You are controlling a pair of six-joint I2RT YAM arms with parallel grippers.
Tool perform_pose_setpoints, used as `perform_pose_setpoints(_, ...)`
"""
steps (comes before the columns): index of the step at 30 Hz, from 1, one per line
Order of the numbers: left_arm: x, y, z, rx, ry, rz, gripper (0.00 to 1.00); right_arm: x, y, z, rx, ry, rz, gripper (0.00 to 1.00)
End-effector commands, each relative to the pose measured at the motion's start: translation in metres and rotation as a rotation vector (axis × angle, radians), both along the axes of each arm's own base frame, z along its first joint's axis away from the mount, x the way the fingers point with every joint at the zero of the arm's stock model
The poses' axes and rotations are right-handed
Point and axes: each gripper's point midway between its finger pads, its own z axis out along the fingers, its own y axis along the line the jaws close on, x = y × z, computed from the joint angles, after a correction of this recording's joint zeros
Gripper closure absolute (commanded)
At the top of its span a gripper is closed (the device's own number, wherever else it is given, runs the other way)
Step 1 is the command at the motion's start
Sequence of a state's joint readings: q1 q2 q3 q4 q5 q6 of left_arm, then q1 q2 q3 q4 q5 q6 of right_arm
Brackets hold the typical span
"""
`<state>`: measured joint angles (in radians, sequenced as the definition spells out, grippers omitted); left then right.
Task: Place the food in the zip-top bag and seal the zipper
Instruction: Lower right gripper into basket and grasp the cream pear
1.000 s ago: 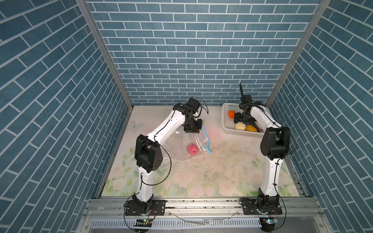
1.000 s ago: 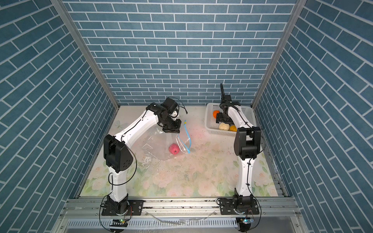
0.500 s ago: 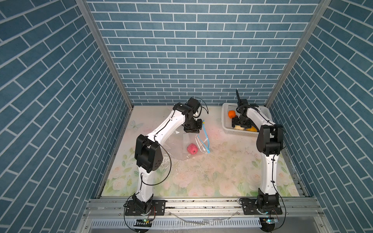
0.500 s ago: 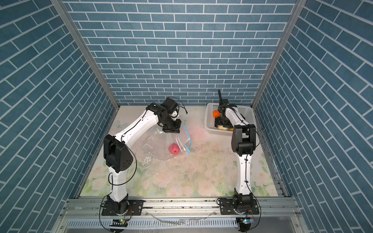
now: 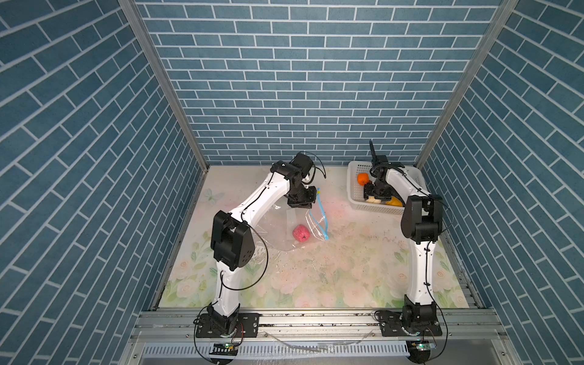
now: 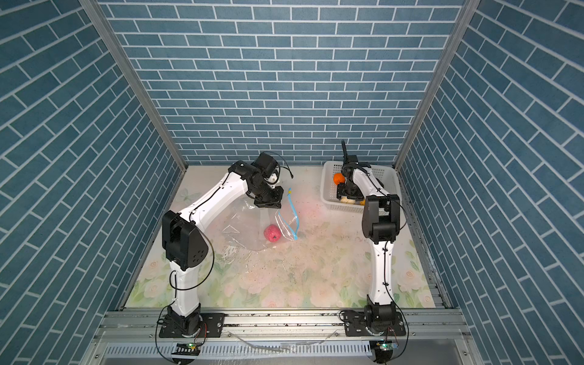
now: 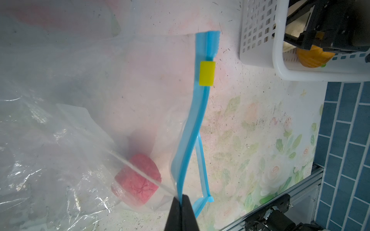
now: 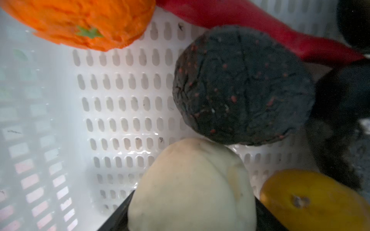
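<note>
The clear zip-top bag (image 5: 278,227) lies on the floral mat with a pink food piece (image 5: 301,233) (image 7: 138,180) inside. My left gripper (image 7: 181,197) (image 5: 300,205) is shut on the blue zipper (image 7: 197,120) and holds that mouth edge up. A yellow slider (image 7: 207,73) sits near the strip's far end. My right gripper (image 8: 192,210) (image 5: 374,197) is down in the white basket (image 5: 354,196), its fingers pressed against both sides of a cream piece (image 8: 190,180). Around it lie an orange piece (image 8: 84,22), a black lump (image 8: 240,86), a red strip (image 8: 250,26) and a yellow-orange piece (image 8: 312,202).
The basket stands at the back right corner, close to the brick walls. The bag's lower zipper lip (image 6: 292,218) rests on the mat between the two arms. A metal rail (image 5: 316,319) runs along the front edge.
The right arm has shifted toward the basket's left side and sunk lower, and its jaws have narrowed around the cream piece. The left arm and bag have not moved.
</note>
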<state>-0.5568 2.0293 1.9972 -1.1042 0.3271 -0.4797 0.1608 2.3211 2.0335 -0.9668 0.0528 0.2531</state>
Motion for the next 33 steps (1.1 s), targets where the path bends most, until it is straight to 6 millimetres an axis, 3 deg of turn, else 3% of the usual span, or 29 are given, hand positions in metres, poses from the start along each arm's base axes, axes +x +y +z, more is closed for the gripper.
perform_pose_setpoints(1, 0.001, 0.003, -0.005, 0.015, 0.015, -0.001, 1.0, 0.005, 0.004, 0.021, 0.031, -0.039, 0.004, 0.3)
perform_pose_setpoints(18, 0.002, 0.003, -0.005, 0.012, 0.012, 0.003, 1.0, 0.007, 0.012, 0.053, 0.154, -0.118, -0.027, 0.33)
perform_pose_setpoints(20, 0.002, 0.003, -0.004, 0.011, 0.011, 0.004, 1.0, 0.007, 0.011, 0.069, 0.167, -0.155, -0.03, 0.33)
perform_pose_setpoints(33, 0.001, 0.005, -0.001, 0.012, 0.009, 0.007, 1.0, 0.006, 0.02, 0.101, 0.245, -0.237, -0.025, 0.36)
